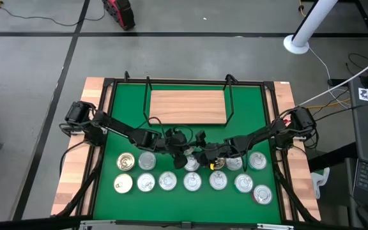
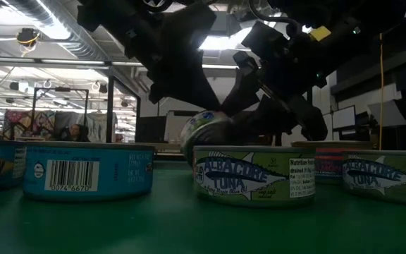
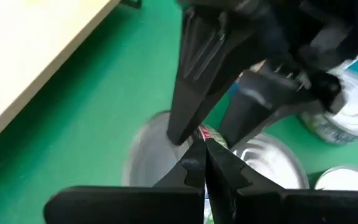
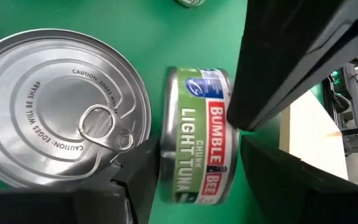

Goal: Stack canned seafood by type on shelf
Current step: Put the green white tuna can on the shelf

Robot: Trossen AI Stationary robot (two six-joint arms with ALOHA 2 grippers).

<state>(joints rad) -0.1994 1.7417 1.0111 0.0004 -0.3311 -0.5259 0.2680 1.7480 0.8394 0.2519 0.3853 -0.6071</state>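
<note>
Arms converge mid-mat; right end effector [image 4: 191, 168] surrounds tilted tin [image 4: 199, 134], left's state unclear.

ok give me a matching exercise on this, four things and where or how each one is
1 Bumble Bee tuna tin
2 Albacore tuna tin
3 shelf
4 gold-lidded tins

a light wood, black wire frame
b on edge in the right gripper jaws, left gripper's state unclear
c left end of the rows
d flat on the green mat

Pairs: 1-b, 2-d, 3-a, 4-c
</note>
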